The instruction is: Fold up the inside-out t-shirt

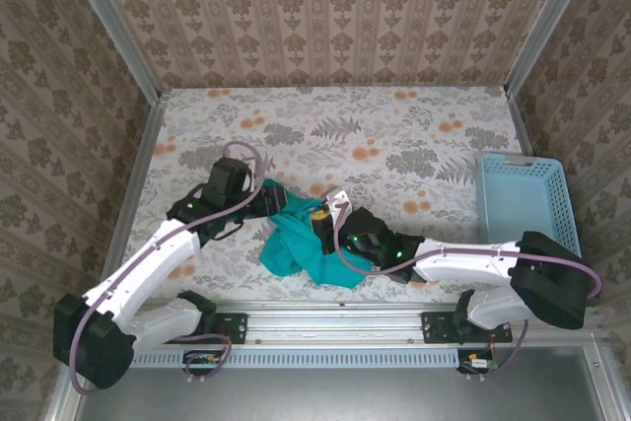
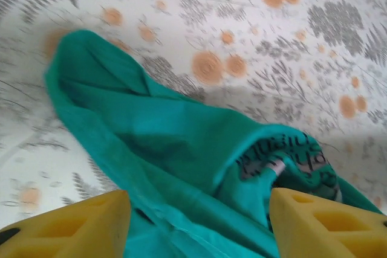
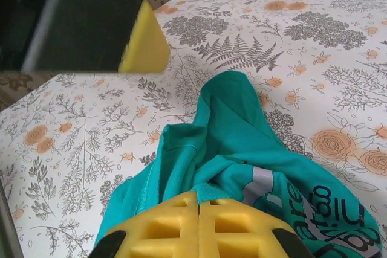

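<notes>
Top view: teal-green soft-fabric t-shirt (image 1: 301, 248) bunched in a loose heap at the near middle of the floral-patterned tabletop (image 1: 394, 135), neither spread flat nor folded. Left gripper (image 1: 271, 199) at the heap's upper left edge, right gripper (image 1: 323, 219) at its right, both well above the table, apparently placed to draw the garment open between them. Light-blue slotted plastic basket (image 1: 521, 204) well apart at the right edge, no part of the task. Left wrist view: yellow fingers (image 2: 72, 222) wide apart, jaws spread and gripping nothing, a ridge of teal cloth lying loosely between them. Dark lettering (image 2: 296, 155) visible inside a fold, consistent with an inside-out garment. Right wrist view: jaws clenched, pads (image 3: 163, 228) pressed together with a teal hem pinched at their tips, judged a hold meant to anchor and raise one edge. Judgement: early stage. Next need: a left gripper grasp on a second edge. Risk: catching two layers at once.
</notes>
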